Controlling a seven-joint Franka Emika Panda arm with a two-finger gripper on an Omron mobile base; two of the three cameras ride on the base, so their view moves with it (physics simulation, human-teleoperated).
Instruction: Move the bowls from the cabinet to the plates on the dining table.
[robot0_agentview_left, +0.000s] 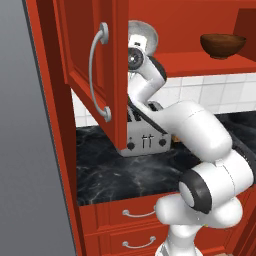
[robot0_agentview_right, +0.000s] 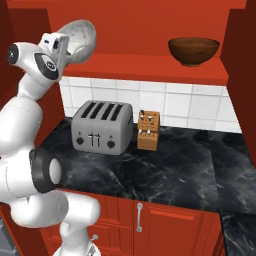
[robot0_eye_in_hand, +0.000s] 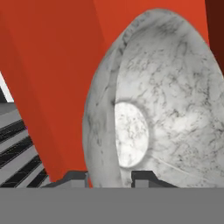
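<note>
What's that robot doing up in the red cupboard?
The white robot arm's gripper has pinched the rim of the pale grey speckled stone-look bowl in the open red wall cabinet, and the bowl is tipped on its side. The dark glossy brown bowl sits upright on the shelf. Below, a silver toaster stands on the black counter.

Base views flank the arm, sharing the cabinet (robot0_agentview_left: 85, 65) shelf, hand view close on grey bowl (robot0_eye_in_hand: 153, 100)
</note>
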